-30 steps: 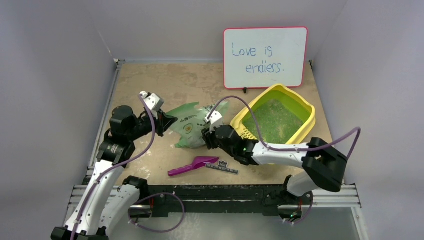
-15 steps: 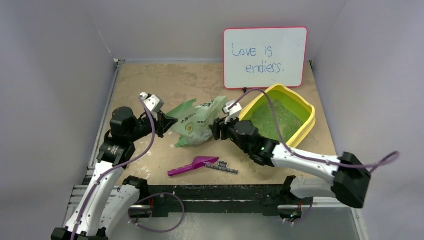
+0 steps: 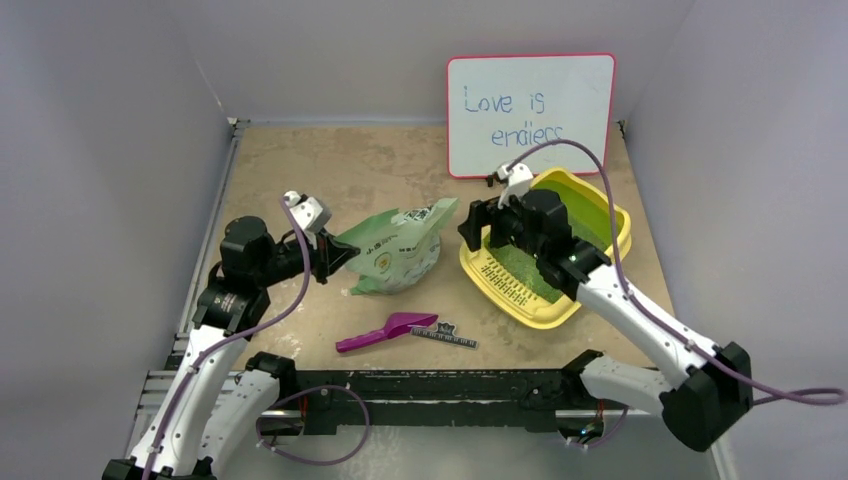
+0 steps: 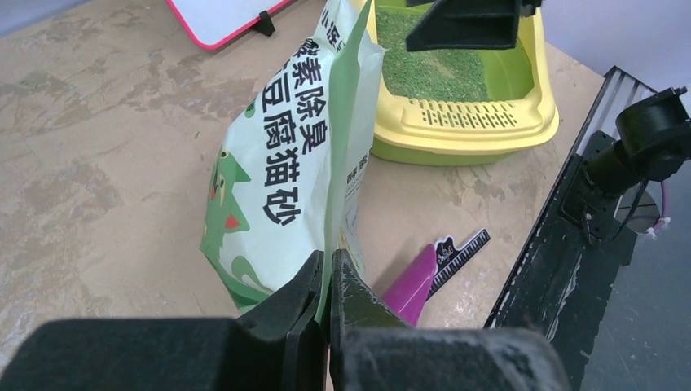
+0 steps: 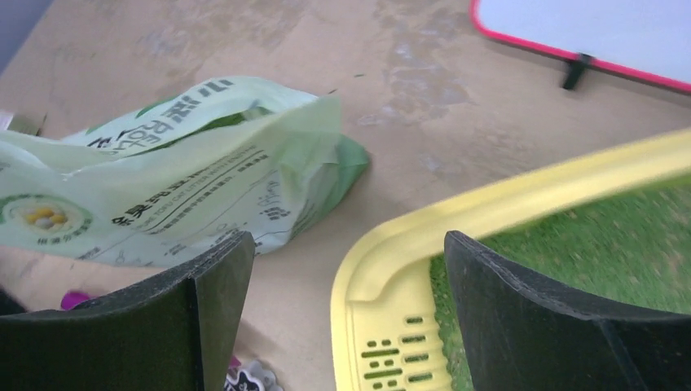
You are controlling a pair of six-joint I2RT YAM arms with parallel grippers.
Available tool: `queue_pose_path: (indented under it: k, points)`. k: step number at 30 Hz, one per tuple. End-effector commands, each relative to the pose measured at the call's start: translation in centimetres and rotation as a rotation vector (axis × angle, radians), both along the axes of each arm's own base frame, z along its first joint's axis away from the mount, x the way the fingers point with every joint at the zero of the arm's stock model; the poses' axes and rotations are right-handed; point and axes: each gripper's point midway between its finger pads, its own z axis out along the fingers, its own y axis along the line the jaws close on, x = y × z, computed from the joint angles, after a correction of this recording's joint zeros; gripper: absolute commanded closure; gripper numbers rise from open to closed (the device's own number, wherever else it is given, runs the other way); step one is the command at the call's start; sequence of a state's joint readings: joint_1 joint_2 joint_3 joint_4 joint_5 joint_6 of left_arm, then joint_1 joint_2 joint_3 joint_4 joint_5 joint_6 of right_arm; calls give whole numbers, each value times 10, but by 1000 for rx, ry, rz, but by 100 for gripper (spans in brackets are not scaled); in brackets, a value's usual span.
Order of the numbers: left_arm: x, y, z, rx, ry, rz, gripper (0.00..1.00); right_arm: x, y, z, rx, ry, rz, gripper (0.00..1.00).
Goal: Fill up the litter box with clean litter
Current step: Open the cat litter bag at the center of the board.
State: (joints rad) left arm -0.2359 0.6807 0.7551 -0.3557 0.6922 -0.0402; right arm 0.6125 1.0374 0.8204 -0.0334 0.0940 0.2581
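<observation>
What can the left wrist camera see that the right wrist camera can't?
Only the left wrist view shows the left gripper pinched shut on the bag edge. Only the right wrist view shows the right gripper with both fingers wide apart. Both show the bag, the litter box, the green litter and the whiteboard.

Glossy plastic litter box point(image 4: 464, 134), grainy clean litter point(image 4: 424, 72)
</observation>
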Motion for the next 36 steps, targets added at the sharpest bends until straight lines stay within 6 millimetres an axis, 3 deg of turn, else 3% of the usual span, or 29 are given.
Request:
queue_pose_path:
  k: [1, 5, 8, 12, 16, 21, 23, 29, 36]
  points:
    - [-2, -1, 19, 2, -72, -25, 100, -16, 50, -6, -49, 40, 450, 10]
    - [-2, -1, 20, 5, -69, -26, 100, 10, 54, -12, -63, -21, 545, 8]
    - [-3, -1, 23, 4, -72, -26, 100, 29, 53, -4, -32, -81, 613, 7]
    - [-3, 0, 22, 30, -89, -34, 100, 17, 68, -9, -64, -225, 859, 6]
    - [-2, 1, 21, 40, -85, -38, 100, 16, 78, -5, -45, -359, 972, 5]
    - [-2, 1, 22, 46, -87, -39, 100, 45, 81, -11, -62, -368, 965, 6]
    - [-1, 1, 22, 48, -85, -38, 100, 42, 84, -19, -36, -337, 1035, 9]
    - [0, 3, 22, 61, -84, -29, 100, 31, 93, -30, 23, -332, 1204, 28]
    - [1, 6, 22, 77, -84, -13, 100, 32, 88, -39, -38, -306, 1198, 86]
